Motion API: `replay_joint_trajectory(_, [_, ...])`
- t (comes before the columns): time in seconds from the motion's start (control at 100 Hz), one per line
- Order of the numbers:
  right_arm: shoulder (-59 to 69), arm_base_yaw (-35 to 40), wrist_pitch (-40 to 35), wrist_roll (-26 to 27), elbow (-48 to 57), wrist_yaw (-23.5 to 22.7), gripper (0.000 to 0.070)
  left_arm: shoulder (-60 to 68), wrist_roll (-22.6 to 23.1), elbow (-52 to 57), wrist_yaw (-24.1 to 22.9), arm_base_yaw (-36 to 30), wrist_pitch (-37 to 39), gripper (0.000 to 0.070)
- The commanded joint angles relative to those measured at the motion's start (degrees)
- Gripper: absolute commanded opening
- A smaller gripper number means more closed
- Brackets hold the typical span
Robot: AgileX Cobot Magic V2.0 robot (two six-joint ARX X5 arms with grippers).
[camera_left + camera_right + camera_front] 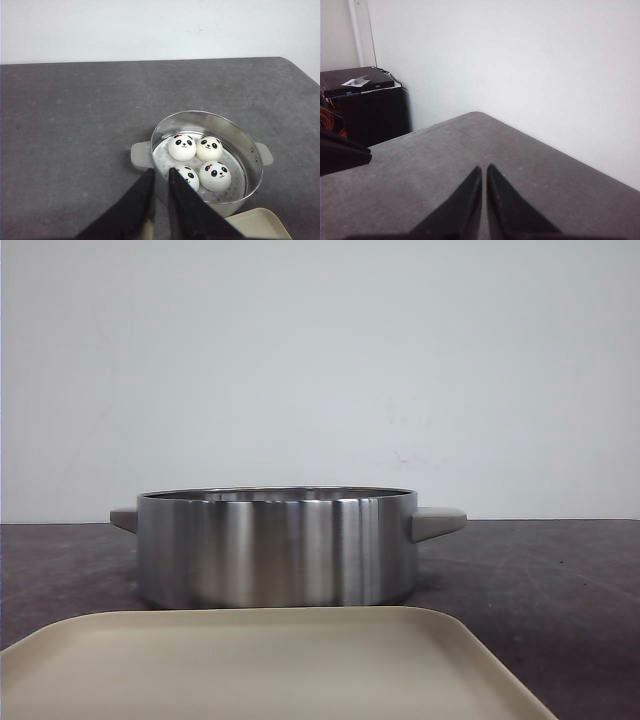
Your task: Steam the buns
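Sitting 2 by 2 on the perforated floor of the steamer pot (206, 161), the 4 buns (200, 161) are already where the task wants them, lower right of centre in the left wrist view. You can read that grouping as deliberate: clustered on the holed insert so steam reaches each underside. Each bun is a smooth white dome with black oval eyes, a small nose and a smile.

The pot is brushed steel, a shallow cylinder with 2 pale flat lugs; in the front view it fills the middle of the frame. A matte beige tray (300, 665) with rounded corners lies just in front of it, bare as far as you can see, likely where the buns came from. The table (75, 125) is dark grey and slightly mottled.

Left gripper (159, 197): jaws narrowed to a slit, nothing between them, held back from the pot. Right gripper (484, 192): jaws nearly touching, empty, over bare table well away from the pot. No lid appears in any view, though the front camera's low angle may hide one.
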Motion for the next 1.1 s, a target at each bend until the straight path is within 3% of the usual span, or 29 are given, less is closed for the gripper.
replay_joint_trajectory(0.0, [0.66,0.85,0.61,-0.46,0.61,0.04,0.0011,0.22,0.42,0.74,-0.24,-0.42,0.50,0.0000])
replay_joint_trajectory(0.47, [0.59,0.48,0.50,-0.46,0.61,0.52,0.0011,0.22,0.42,0.74,-0.24,-0.42,0.50,0.0000])
replay_joint_trajectory(0.59, [-0.26,-1.22,-4.87,2.75,0.55,9.66,0.0011,0.22,0.39,0.74,-0.24,-0.42,0.48,0.0000])
replay_joint_trajectory(0.64, [-0.74,-2.84,-7.89,2.51,0.55,10.82,0.0011,0.22,0.42,0.74,-0.24,-0.42,0.50,0.0000])
replay_joint_trajectory(0.74, [-1.73,-7.54,-15.23,2.03,0.55,8.28,0.0011,0.22,0.42,0.74,-0.24,-0.42,0.48,0.0000])
replay_joint_trajectory(0.88, [-4.17,-14.78,-22.69,-2.62,0.42,-0.39,0.0011,0.22,0.42,0.74,-0.24,-0.42,0.48,0.0000])
replay_joint_trajectory(0.99, [-7.98,-19.93,-21.62,-8.31,-1.66,-5.60,0.0011,0.22,0.39,0.74,-0.24,-0.42,0.48,0.0000])
replay_joint_trajectory(1.09, [-12.87,-24.81,-16.17,-12.55,-6.01,-9.49,0.0011,0.22,0.39,0.74,-0.24,-0.42,0.48,0.0000])
